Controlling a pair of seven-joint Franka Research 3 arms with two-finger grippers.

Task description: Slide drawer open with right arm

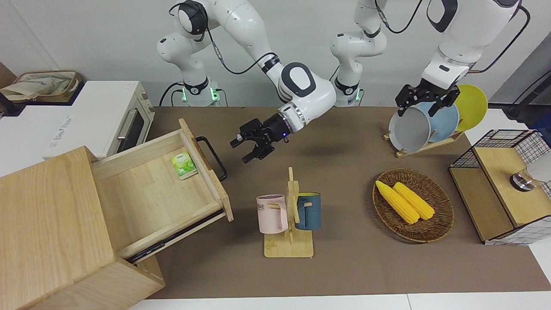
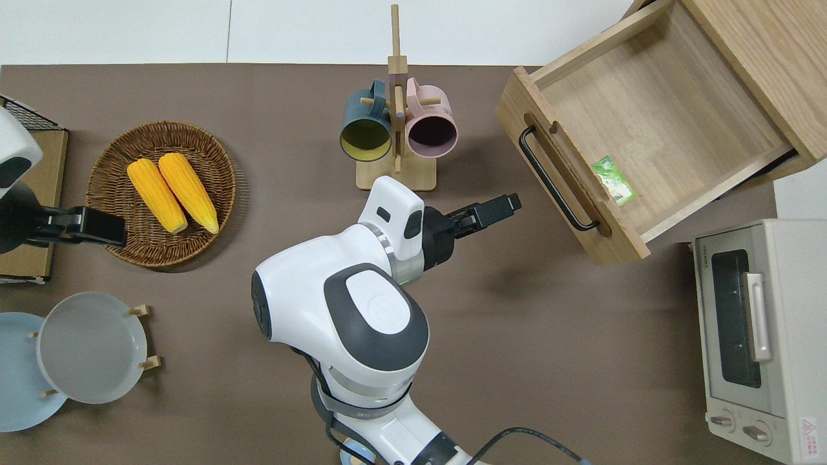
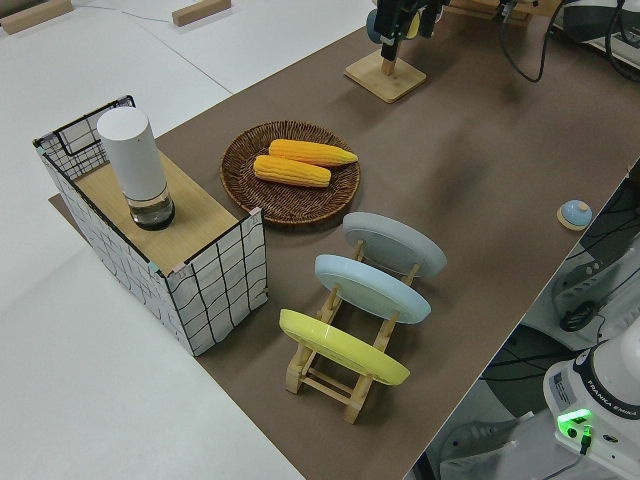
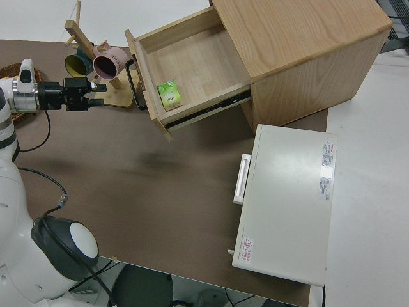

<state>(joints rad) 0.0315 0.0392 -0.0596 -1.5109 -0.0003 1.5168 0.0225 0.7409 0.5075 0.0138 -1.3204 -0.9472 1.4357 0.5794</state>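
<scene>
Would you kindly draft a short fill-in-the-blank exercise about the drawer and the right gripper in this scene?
1. The drawer stands ____.
2. The right gripper, fingers spread, is ____ of the black handle.
3. In the drawer lies a small ____ packet.
4. The two cobs of corn lie in a wicker ____.

Missing words: open; clear; green; basket

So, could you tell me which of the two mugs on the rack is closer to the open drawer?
The pink mug; it hangs on the rack's drawer side, while the blue mug hangs on the basket side.
</scene>
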